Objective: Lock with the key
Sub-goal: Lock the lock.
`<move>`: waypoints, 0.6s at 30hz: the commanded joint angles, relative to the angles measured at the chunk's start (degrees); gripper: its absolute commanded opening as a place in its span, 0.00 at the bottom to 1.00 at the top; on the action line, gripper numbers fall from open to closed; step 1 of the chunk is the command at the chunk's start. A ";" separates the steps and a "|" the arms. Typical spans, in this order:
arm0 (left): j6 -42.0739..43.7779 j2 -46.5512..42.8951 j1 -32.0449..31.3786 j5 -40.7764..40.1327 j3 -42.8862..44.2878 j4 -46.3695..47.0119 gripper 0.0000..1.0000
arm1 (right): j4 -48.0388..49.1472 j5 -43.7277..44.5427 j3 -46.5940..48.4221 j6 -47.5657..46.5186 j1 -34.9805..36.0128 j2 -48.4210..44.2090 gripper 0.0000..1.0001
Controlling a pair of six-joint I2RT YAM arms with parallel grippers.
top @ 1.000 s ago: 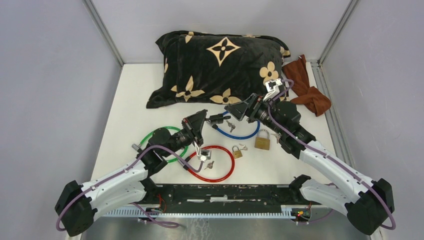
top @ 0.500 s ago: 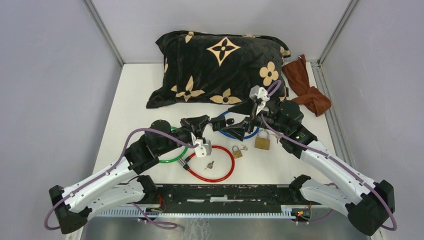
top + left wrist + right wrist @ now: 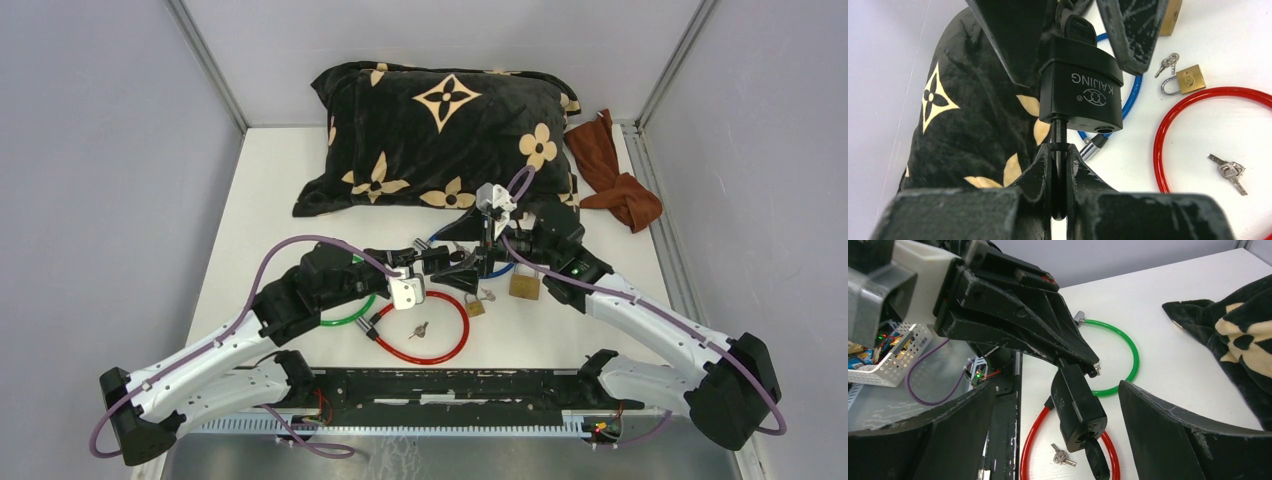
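A black padlock (image 3: 1082,92) marked KAIJING hangs in the air above the table's middle (image 3: 441,262). My left gripper (image 3: 1059,165) is shut on its thin black shackle. A key with a black head (image 3: 1078,29) sits in the keyhole at the lock's far end; it also shows in the right wrist view (image 3: 1095,457). My right gripper (image 3: 1057,410) is open, with one finger on each side of the padlock (image 3: 1075,407) and the key, touching neither. In the top view the two grippers meet tip to tip, the left (image 3: 422,262) and the right (image 3: 465,262).
A black flowered pillow (image 3: 440,130) lies at the back and a brown cloth (image 3: 612,175) at the back right. Green (image 3: 345,305), red (image 3: 425,325) and blue (image 3: 492,270) cable loops lie on the table. Two brass padlocks (image 3: 526,283) (image 3: 474,303) and small loose keys (image 3: 418,329) lie near them.
My left arm has carried the black padlock toward the front and levelled it. My right gripper has come down and left, so its open fingers now straddle the lock's key end.
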 commanded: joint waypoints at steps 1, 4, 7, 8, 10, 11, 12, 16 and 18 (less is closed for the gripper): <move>-4.26 -1.04 -0.19 1.15 3.90 5.98 0.02 | 2.32 0.70 -0.91 -2.29 0.04 0.65 0.98; -5.52 -1.26 -0.14 2.11 3.69 5.98 0.02 | -0.56 -1.02 0.94 -4.64 0.03 3.47 0.98; -5.80 -1.50 -0.20 2.57 3.95 5.90 0.02 | -1.02 -2.92 1.83 -5.63 0.03 5.18 0.98; -5.87 -1.50 -0.20 2.56 4.07 5.94 0.02 | -1.46 -2.97 2.02 -6.01 0.03 5.50 0.97; -5.93 -1.59 -0.20 2.68 4.20 5.93 0.02 | -2.55 -3.06 2.30 -7.40 -0.01 6.20 0.96; -5.97 -1.59 -0.19 2.77 4.22 5.90 0.02 | -2.58 -3.30 2.31 -7.67 -0.02 6.59 0.95; -5.99 -1.59 -0.12 2.92 4.15 5.89 0.02 | -2.22 -3.98 2.44 -7.56 0.00 6.95 0.93; -5.99 -1.50 -0.14 3.38 3.71 5.71 0.02 | 0.18 -6.50 3.76 -6.07 0.07 8.45 0.86; -6.01 -1.42 -0.20 3.59 3.69 5.71 0.02 | 0.33 -7.12 4.06 -5.82 0.06 9.03 0.84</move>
